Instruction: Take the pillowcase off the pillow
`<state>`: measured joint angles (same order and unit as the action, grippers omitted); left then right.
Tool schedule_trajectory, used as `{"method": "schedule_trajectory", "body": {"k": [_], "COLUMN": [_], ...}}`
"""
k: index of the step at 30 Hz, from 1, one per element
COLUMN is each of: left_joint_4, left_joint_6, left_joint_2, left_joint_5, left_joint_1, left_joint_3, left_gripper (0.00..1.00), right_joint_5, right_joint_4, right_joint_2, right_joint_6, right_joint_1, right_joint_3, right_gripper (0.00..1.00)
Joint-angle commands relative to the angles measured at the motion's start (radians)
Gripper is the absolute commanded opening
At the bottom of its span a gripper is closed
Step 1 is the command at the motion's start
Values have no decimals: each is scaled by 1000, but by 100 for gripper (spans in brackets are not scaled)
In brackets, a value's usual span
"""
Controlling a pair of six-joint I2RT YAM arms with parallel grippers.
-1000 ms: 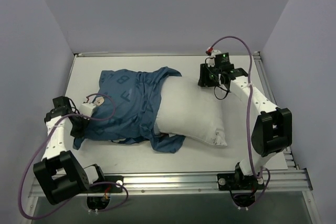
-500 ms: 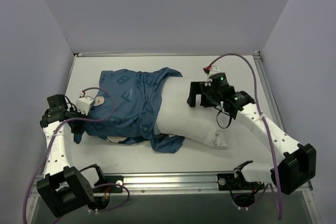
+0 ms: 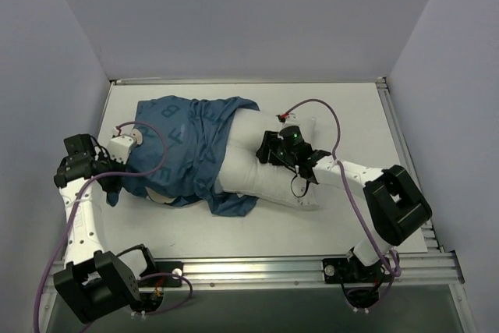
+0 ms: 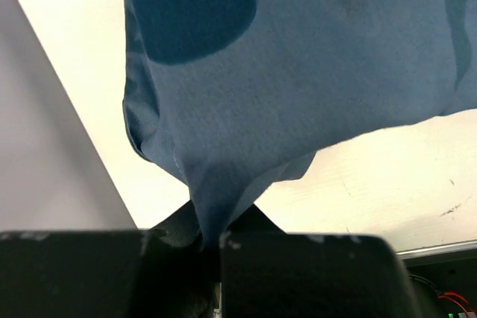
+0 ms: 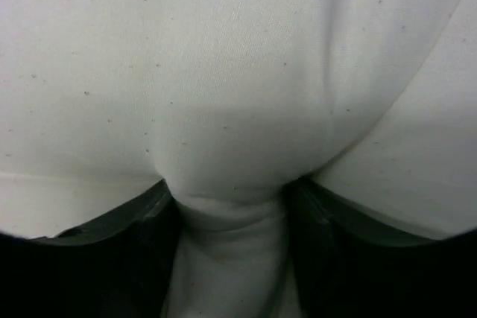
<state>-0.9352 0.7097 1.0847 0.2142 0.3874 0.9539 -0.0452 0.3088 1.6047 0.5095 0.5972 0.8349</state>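
Pinching the pillowcase (image 3: 183, 142) at its left edge, the left hand (image 4: 212, 240) is clamped shut. The right hand (image 5: 231, 206) squeezes a fold of the bare pillow (image 3: 249, 177).

A white table (image 3: 273, 228) fills the middle of the top view. Behind the table stands a pale violet back wall (image 3: 249, 21), and at its left and right stand the left wall (image 3: 39, 76) and the right wall (image 3: 460, 76) of the same colour. Along the near edge of the table runs a metal rail (image 3: 257, 269). The left wrist view shows small dark marks on the table (image 4: 387, 176).
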Motion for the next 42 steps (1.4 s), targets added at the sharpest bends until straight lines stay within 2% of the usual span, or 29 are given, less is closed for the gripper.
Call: {"method": "schedule_trajectory", "body": {"k": [1, 2, 3, 6, 10, 14, 15, 18, 24, 25, 27, 28, 31, 36, 40, 42], "left_joint_4": [-5, -4, 1, 15, 90, 179, 193, 243, 351, 396, 432, 427, 447, 536, 680, 711], "left_joint_6": [-32, -35, -38, -55, -53, -26, -24, -32, -110, -121, -163, -174, -246, -282, -328, -366], "left_joint_2": [-19, -17, -17, -12, -9, 50, 64, 112, 190, 219, 254, 298, 386, 489, 494, 485], "left_joint_5": [27, 27, 22, 11, -114, -134, -134, -113, -99, -107, -104, -92, -58, -110, -177, -133], "left_joint_1": [5, 5, 5, 4, 37, 165, 215, 274, 291, 292, 292, 291, 288, 278, 277, 277], "left_joint_3": [68, 80, 86, 120, 199, 354, 427, 552, 968, 1076, 1187, 1318, 1532, 1684, 1691, 1691], "left_gripper": [2, 2, 2, 2, 2, 2, 2, 2, 2, 2, 2, 2, 2, 2, 2, 2], "right_joint_5": [-44, -36, -22, -56, -94, -73, -70, -47, 11, 11, 30, 27, 27, 27, 16, -1], "right_joint_4": [-185, -183, -185, -145, -144, -240, -252, -298, -342, -358, -381, -381, -381, -389, -405, -421], "right_joint_2": [179, 188, 190, 167, 52, -51, -54, -28, -22, -23, -26, -35, -45, -75, -78, -75], "right_joint_6": [49, 60, 61, 60, 57, -17, -47, -109, -155, -170, -187, -190, -192, -190, -200, -209], "right_joint_1": [15, 10, 9, -62, -229, -381, -436, -513, -628, -649, -662, -677, -703, -770, -846, -852], "right_joint_3": [-154, -157, -157, -184, -234, -180, -168, -123, -91, -82, -57, -57, -56, -45, 0, 32], "right_gripper": [44, 16, 0, 0, 0, 0, 0, 0, 0, 0, 0, 0, 0, 0, 0, 0]}}
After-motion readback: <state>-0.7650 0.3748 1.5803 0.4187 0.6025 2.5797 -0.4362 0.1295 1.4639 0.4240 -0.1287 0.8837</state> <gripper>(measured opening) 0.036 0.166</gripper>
